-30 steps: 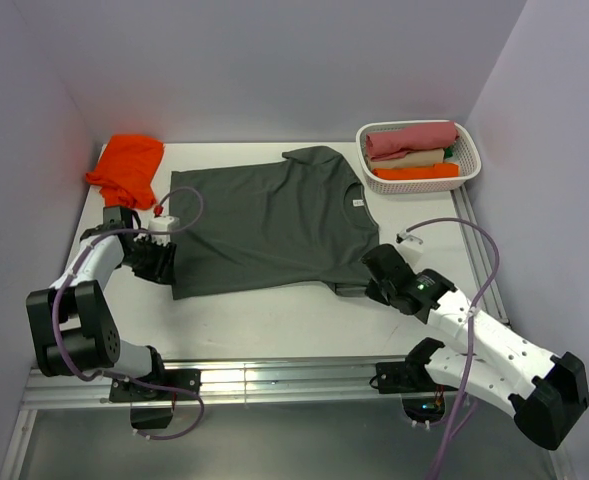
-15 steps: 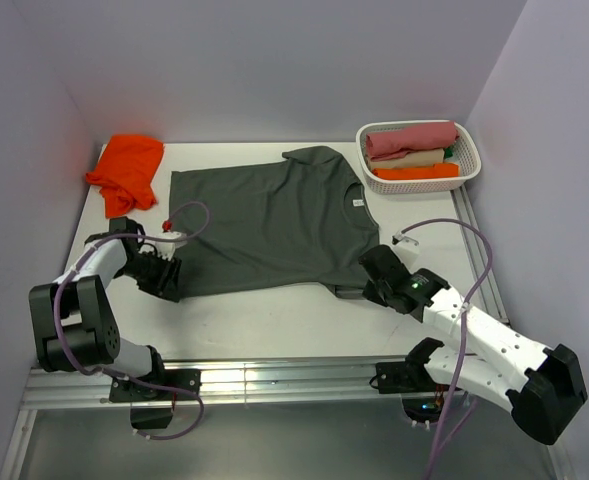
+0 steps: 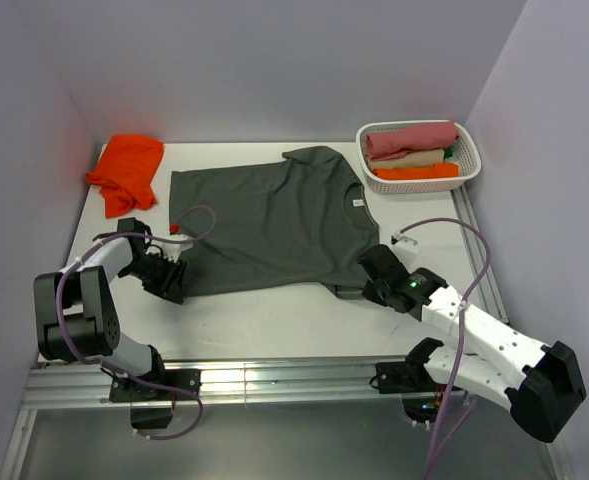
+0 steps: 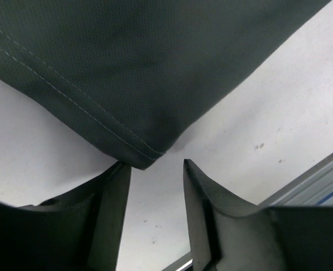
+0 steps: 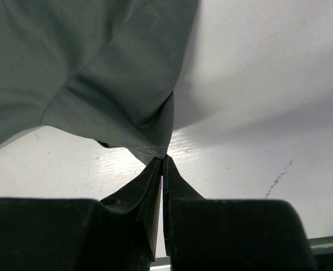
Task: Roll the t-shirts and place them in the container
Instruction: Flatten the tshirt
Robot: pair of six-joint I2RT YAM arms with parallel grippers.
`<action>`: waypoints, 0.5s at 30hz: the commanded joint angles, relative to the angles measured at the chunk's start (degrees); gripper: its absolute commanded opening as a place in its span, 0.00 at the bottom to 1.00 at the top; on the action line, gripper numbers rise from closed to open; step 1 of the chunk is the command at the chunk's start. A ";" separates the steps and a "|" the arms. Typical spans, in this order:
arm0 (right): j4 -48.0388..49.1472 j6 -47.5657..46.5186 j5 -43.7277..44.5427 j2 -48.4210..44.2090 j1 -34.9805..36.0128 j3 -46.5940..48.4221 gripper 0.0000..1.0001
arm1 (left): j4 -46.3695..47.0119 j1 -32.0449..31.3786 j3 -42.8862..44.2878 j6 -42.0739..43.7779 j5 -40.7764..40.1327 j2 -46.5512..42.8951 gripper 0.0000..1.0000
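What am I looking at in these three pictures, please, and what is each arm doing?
Two robot arms are bolted at the near edge of a white table. One picture looks down from above; the others come from wrist cameras. A grey t-shirt lies spread flat, an orange t-shirt is bunched far left, and a basket holds rolled clothes. The left pincer stands open at the shirt's hem corner, holding nothing. The right pincer is shut on the shirt's edge.

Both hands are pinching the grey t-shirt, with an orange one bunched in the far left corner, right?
Not quite: only the right hand pinches the grey t-shirt. The left wrist view shows the left hand open, the hem corner lying loose just ahead of it. The orange t-shirt is bunched far left, as you said.
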 commanded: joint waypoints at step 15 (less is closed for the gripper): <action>-2.75 -1.57 2.39 1.48 -0.52 3.69 0.07 | -2.40 -0.63 0.89 1.99 -0.05 -3.68 0.00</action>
